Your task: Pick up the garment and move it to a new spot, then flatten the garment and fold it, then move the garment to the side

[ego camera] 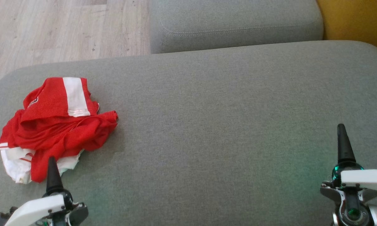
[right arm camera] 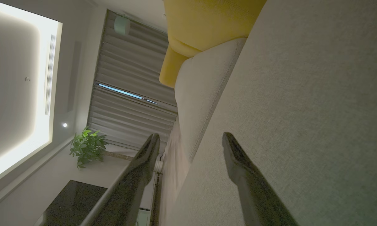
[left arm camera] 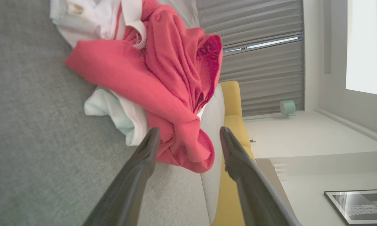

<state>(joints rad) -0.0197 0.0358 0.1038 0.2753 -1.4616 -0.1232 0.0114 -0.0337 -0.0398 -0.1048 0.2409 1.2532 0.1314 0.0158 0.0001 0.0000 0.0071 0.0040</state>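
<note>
Nothing looks done yet: the red-and-white jersey (ego camera: pixel 59 125) lies crumpled at nine o'clock on the sofa cushion (ego camera: pixel 223 125), left gripper (left arm camera: pixel 190 131) spread beside it, right gripper (right arm camera: pixel 191 135) spread, empty, at four.

garment (ego camera: pixel 56 125): 1; tools: 2 (left tool (left arm camera: pixel 190 130), right tool (right arm camera: pixel 191 135)); grey cushions (ego camera: pixel 207 125): 2
</note>
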